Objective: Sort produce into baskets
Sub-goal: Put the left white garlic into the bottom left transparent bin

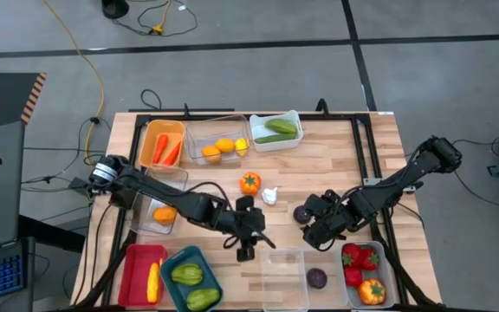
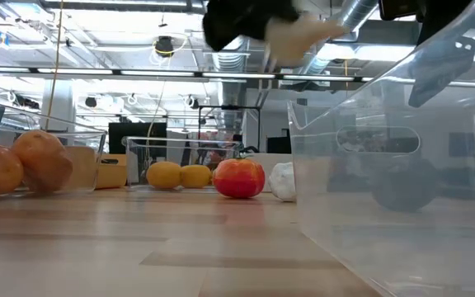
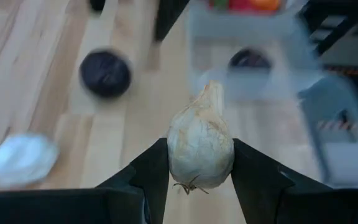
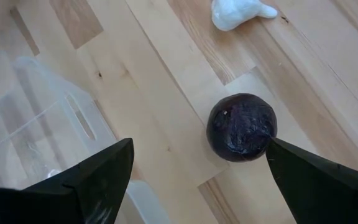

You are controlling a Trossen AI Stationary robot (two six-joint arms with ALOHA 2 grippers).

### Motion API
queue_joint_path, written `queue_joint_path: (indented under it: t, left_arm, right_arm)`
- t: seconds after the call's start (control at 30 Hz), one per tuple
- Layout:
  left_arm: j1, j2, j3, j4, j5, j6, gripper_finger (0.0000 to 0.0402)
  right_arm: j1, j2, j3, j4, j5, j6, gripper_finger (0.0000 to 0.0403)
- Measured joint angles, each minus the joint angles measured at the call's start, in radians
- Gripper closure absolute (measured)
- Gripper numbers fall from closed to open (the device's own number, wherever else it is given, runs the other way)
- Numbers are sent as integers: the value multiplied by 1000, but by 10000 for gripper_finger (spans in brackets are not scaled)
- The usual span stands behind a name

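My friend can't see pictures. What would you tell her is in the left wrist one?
The left gripper holds a pale garlic bulb between its two dark fingers, above the wooden table. Beyond it are a dark purple ball, another white garlic, and a clear basket.

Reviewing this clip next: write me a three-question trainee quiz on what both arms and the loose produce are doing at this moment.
1. True or false: the left gripper has its jaws shut on a garlic bulb.
2. Which item lies on the table between the right gripper's open jaws?
A. orange tomato
B. dark purple ball
C. cucumber
3. Fill in: another white garlic lies loose on the table beside the ______ toy.

Key:
1. True
2. B
3. Orange tomato-like
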Motion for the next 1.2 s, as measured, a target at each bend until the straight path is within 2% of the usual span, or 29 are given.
queue_joint_path:
  t: [0.17, 0.43, 0.7, 0.93, 1.2]
  left_arm:
    - [-14, 0, 0, 95, -1, -8, 260]
    - [-19, 0, -1, 103, 1, -108, 260]
    - [-36, 17, -1, 171, 79, -194, 260]
    - [-64, 80, -2, 255, 79, -199, 260]
    - [-67, 98, -2, 248, 116, -162, 260]
  right_arm:
    - [0, 0, 0, 7, -1, 0, 13]
    - [0, 0, 0, 8, -1, 0, 13]
    - [0, 0, 0, 9, 0, 0, 13]
    - [0, -1, 0, 16, 0, 0, 13]
    - [-9, -1, 0, 19, -1, 0, 13]
